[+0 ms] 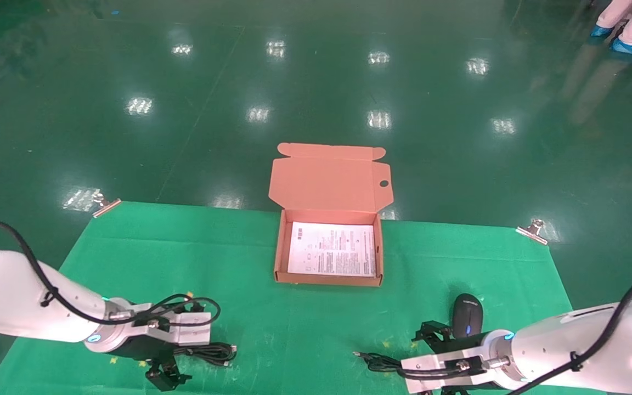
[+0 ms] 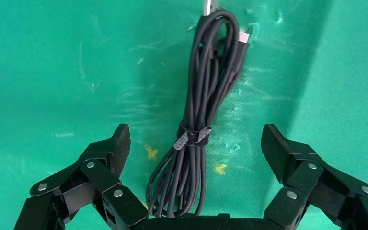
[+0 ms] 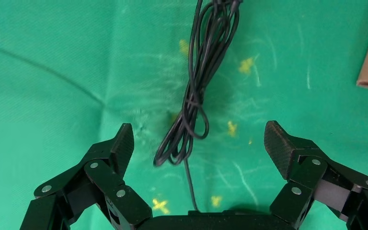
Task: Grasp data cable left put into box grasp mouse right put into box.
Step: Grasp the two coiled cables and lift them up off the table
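While shiny green floor (image 1: 316, 82) surrounds the green-clothed tabletop (image 1: 129, 258), open box (image 1: 328, 277) sits mid-far; left hand (image 2: 194, 143) spread wide over data cable (image 2: 206, 96); right hand (image 3: 199, 143) wide beside mouse (image 1: 467, 314).

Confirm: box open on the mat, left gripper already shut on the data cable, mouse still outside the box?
Not quite. The left wrist view shows the left gripper open, its fingers astride the data cable without touching it. The box is open; the mouse lies outside.
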